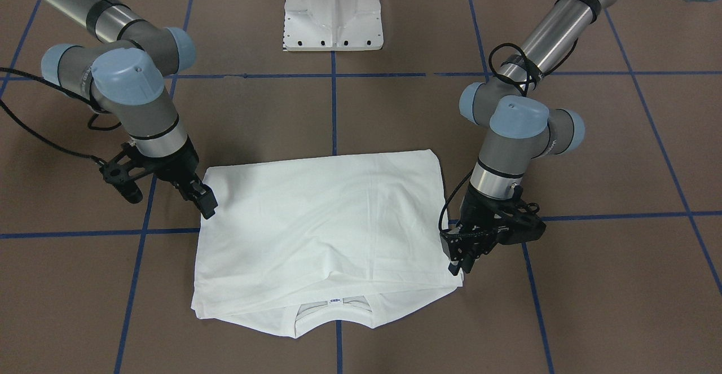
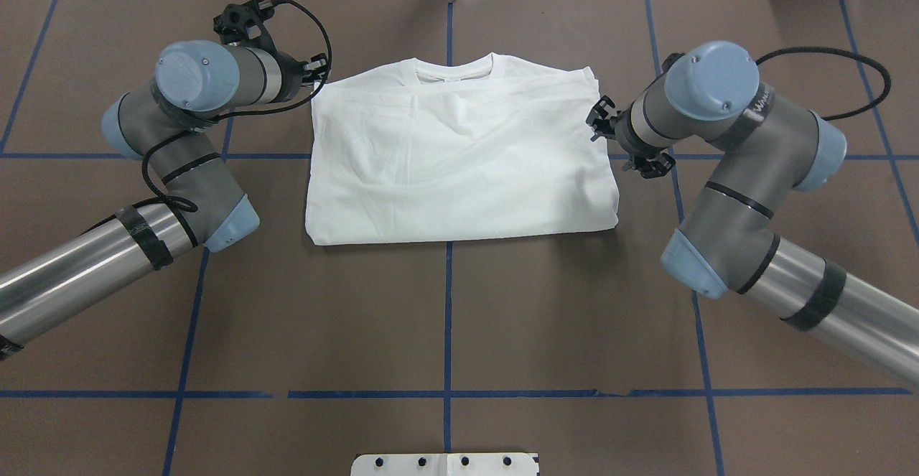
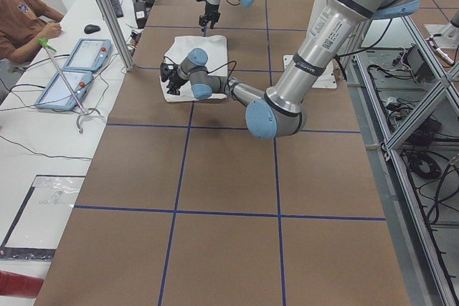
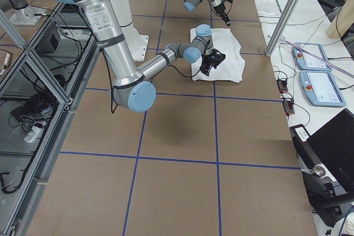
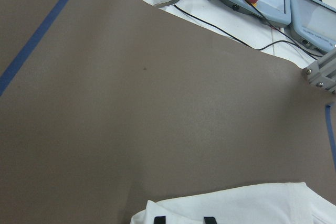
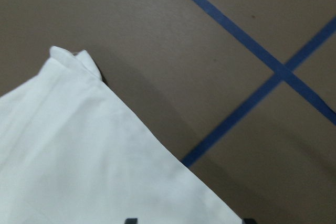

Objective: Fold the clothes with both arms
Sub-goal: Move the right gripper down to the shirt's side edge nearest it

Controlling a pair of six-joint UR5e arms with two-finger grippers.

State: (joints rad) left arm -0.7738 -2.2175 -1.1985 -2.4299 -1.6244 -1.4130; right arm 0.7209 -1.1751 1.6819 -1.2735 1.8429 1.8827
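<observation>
From across the surface (image 1: 592,306) we see the white T-shirt (image 1: 321,221) lying flat near the middle. It is already folded into a neat rectangle, with the sleeves tucked out of sight and the collar (image 1: 334,306) peeking from under the upper layer at the edge away from the robot. The left gripper (image 1: 458,264) sits at the corner by the collar and the right gripper (image 1: 204,200) at the opposite side edge, each touching or just beside the cloth. From overhead the same rectangle lies between the grippers, so we judge most folds done, with perhaps one last fold across, or simply a withdrawal, left. The side views tell us nothing about the jaws. The left wrist view shows its fingertips (image 5: 159,220) apart over the shirt's corner. The right wrist view shows its fingertips (image 6: 131,221) wide apart over the cloth's edge, clamping nothing. We make out no container on the surface.
</observation>
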